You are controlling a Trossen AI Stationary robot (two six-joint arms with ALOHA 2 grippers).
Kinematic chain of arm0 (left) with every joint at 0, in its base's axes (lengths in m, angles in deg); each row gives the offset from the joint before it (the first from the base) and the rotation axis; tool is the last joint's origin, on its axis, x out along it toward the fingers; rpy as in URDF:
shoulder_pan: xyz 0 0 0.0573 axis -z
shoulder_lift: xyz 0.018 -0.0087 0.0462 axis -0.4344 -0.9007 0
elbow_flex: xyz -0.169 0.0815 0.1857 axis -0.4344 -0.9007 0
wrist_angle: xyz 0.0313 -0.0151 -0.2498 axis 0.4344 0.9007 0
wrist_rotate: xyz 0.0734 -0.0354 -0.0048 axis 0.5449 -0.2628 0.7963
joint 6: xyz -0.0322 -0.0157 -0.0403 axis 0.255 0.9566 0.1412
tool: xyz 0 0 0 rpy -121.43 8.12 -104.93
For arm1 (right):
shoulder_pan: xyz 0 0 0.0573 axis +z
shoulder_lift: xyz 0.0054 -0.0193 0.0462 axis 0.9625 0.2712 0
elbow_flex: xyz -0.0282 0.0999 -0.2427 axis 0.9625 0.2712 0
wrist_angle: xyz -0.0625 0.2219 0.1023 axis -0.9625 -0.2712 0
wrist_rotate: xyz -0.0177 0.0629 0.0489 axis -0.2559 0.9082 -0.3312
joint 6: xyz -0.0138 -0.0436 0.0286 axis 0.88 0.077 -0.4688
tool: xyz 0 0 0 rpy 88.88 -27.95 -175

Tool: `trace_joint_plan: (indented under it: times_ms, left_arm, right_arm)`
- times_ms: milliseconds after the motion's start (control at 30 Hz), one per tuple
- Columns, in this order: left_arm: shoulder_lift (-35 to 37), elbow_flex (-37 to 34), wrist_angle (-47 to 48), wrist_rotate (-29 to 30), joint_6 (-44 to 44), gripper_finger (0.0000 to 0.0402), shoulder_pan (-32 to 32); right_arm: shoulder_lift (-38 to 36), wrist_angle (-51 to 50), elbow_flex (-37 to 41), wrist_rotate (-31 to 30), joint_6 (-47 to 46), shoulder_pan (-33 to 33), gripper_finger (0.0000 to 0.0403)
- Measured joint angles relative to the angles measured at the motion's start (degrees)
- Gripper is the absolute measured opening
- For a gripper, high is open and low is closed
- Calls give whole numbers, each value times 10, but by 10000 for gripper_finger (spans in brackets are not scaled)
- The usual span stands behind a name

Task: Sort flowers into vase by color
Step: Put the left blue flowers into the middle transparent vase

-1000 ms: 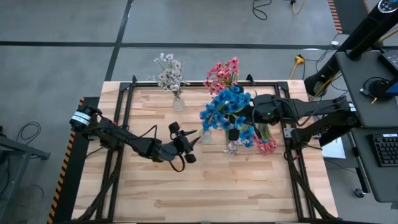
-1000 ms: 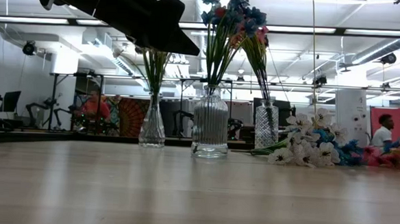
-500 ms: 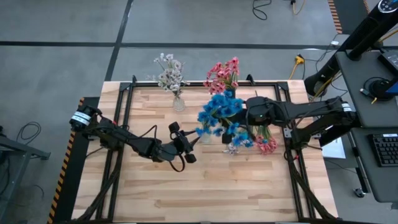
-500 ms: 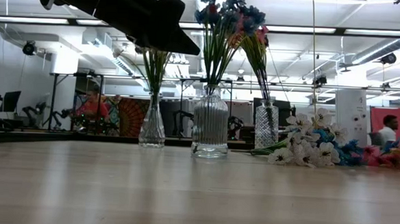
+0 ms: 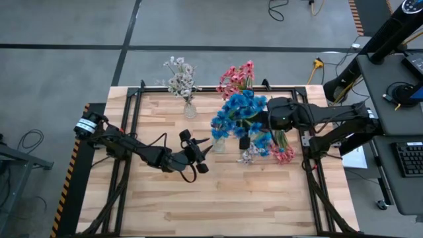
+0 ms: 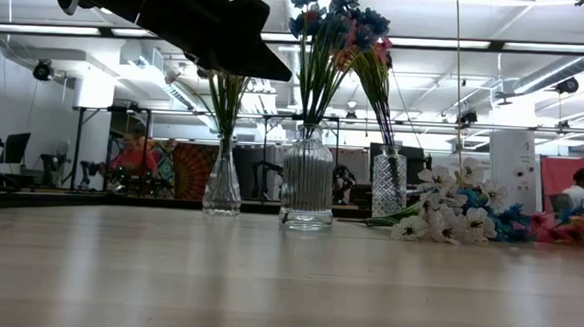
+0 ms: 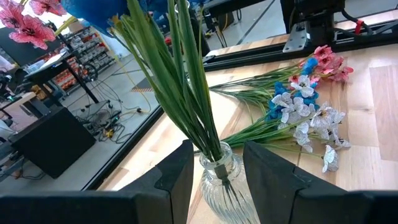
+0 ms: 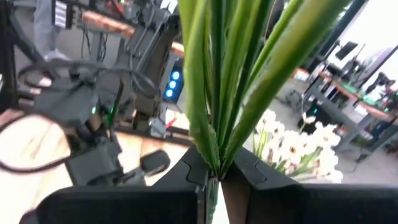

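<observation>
Flowers: light, springy, top-heavy; thin green stems bend easily, so best taken low on the stems, below the blossoms, never by the petals.

Right gripper (image 8: 214, 177) clenched on a bunch of green stems (image 8: 217, 93), pinched tight between both fingers. Seen from above, right gripper (image 5: 248, 140) under the blue flowers (image 5: 241, 112), over the middle part of the table (image 5: 231, 205), just beside the middle vase (image 5: 219, 142). Blue heads fanned out above that vase, hiding part of it. Whether the held stems already sit inside the neck: cannot tell from above; likely being lowered or settled there.

Left gripper (image 7: 214, 180) partly open, nothing held, hovering near the table's middle, fingers to either side of the ribbed vase (image 7: 222, 186) in its own view but not touching it. From above, left gripper (image 5: 198, 153) just left of the vase.

Further out: 3 vases in a loose row in the low view. White flowers (image 5: 180, 80) in the far left vase (image 5: 190, 109). Pink flowers (image 5: 236, 76) standing at the far edge. Loose pile (image 7: 305, 106) of white, blue and pink sprays lying flat on the table, right of the vases, well within the right arm's reach. Several sprays not yet sorted.

Risk, as a judgement: narrow necks, light vases, easy to tip if stems drag sideways.
</observation>
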Motion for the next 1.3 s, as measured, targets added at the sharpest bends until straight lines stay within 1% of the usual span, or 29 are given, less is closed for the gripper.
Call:
trace_joint_plan:
  times_ms: [133,300,633,1033,1167,1300]
  left_arm:
    - [0,0,0,0,0,124,0]
    - [0,0,0,0,0,124,0]
    - [0,0,0,0,0,124,0]
    - [0,0,0,0,0,124,0]
    - [0,0,0,0,0,124,0]
    - [0,0,0,-4,0,124,0]
  right_arm:
    - [4,-21,0,0,-18,0,18]
    - [8,-19,5,0,-20,-2,18]
    - [50,32,6,4,9,-2,18]
    - [48,52,-1,0,63,-3,18]
    - [42,59,-1,-31,78,1,18]
    - [16,56,-4,-35,65,3,18]
